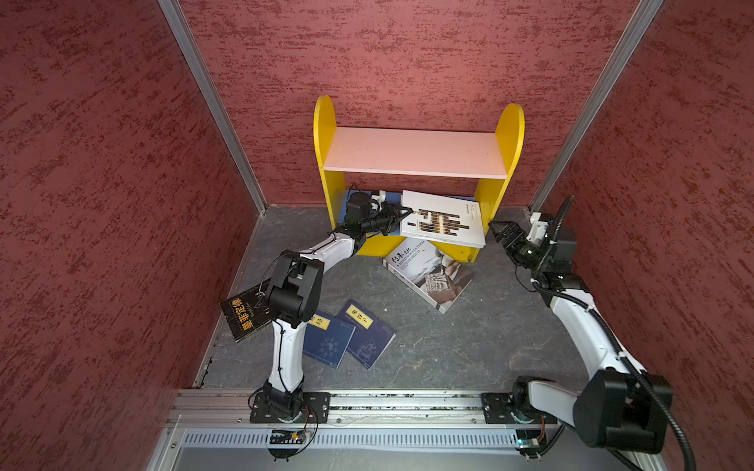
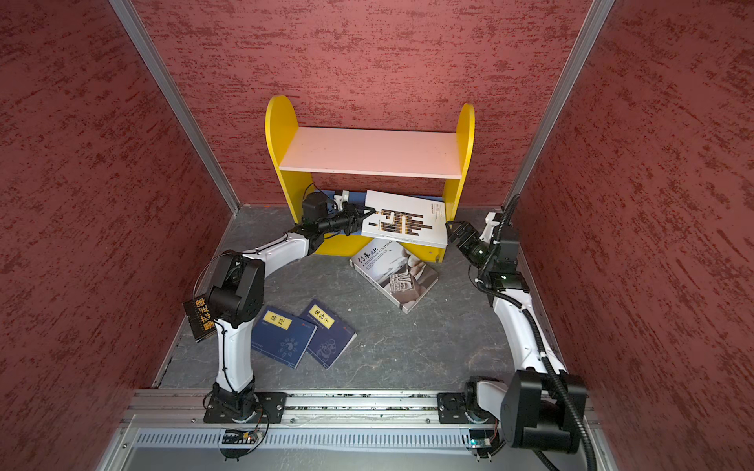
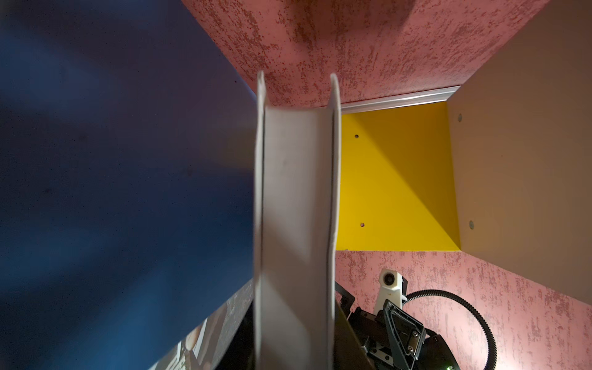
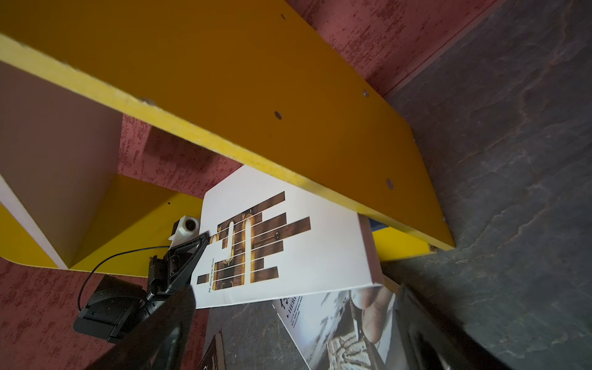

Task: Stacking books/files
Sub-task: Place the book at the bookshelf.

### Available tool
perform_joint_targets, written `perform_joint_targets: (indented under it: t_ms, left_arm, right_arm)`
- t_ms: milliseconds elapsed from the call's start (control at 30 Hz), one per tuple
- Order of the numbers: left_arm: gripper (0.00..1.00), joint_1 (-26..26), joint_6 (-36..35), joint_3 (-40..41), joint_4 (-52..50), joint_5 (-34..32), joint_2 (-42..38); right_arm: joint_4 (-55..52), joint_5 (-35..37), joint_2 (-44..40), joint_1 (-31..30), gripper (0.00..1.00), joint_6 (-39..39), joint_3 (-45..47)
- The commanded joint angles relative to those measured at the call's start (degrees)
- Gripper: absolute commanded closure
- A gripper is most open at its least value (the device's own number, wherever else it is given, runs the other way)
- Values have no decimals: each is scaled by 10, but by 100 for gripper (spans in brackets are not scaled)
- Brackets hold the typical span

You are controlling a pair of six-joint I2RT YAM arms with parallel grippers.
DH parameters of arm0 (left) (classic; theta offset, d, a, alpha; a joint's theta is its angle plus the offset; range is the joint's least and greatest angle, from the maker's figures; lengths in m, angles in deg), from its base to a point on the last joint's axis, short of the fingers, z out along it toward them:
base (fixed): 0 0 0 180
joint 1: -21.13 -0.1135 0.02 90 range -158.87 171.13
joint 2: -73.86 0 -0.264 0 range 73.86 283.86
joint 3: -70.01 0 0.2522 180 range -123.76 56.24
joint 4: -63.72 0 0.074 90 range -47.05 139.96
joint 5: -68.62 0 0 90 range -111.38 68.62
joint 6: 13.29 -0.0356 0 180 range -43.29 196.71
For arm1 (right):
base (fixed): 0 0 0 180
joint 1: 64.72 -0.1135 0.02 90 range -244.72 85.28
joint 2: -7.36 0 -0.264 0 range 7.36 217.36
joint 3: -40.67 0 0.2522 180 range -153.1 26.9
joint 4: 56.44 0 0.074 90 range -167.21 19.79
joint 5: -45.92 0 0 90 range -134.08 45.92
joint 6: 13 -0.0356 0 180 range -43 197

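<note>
A white book with a brown bar pattern (image 1: 444,220) (image 2: 404,220) (image 4: 288,250) lies tilted in the lower compartment of the yellow bookshelf (image 1: 326,134) (image 2: 281,134). Its near edge juts past the shelf's front. My left gripper (image 1: 404,214) (image 2: 367,214) (image 4: 201,240) is shut on that book's left edge; the left wrist view shows its page edge (image 3: 294,208) between the jaws. My right gripper (image 1: 495,228) (image 2: 453,228) (image 3: 400,330) hangs open and empty beside the shelf's right panel. A grey-covered book (image 1: 428,273) (image 2: 393,277) (image 4: 336,326) lies on the floor just in front.
Two navy books with yellow labels (image 1: 328,340) (image 1: 365,334) (image 2: 283,334) (image 2: 328,332) lie side by side on the floor near my left arm. A black book with gold characters (image 1: 245,314) (image 2: 200,320) sits partly under the left elbow. The pink upper shelf board (image 1: 416,153) is bare.
</note>
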Motion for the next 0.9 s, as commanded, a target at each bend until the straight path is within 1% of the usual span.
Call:
perform_joint_targets:
  t_ms: [0, 167, 300, 367, 567, 700, 767, 867]
  left_arm:
    - [71, 5, -9, -34, 8, -13, 7]
    - [71, -2, -9, -43, 8, -25, 15]
    - [70, -2, -44, -77, -47, -24, 23]
    - [70, -1, -50, -97, -61, -17, 34]
    - [67, -1, -32, -109, -45, -15, 59]
    - [65, -2, -29, -109, -53, -24, 63]
    - [63, -2, -26, -109, -52, -31, 66]
    - [54, -2, -31, -123, -73, -40, 74]
  right_arm:
    - [8, 8, 9, 7, 1, 33, -14]
    - [12, 6, 25, 7, 1, 41, -17]
    - [19, 5, 44, 7, 1, 50, -26]
    - [23, 6, 56, 7, 1, 56, -34]
    - [50, -5, 95, 5, 1, 54, -55]
    - [63, -5, 118, -2, 1, 51, -62]
    - [63, -5, 131, -8, 1, 55, -68]
    - [63, -2, 143, -19, 1, 58, -76]
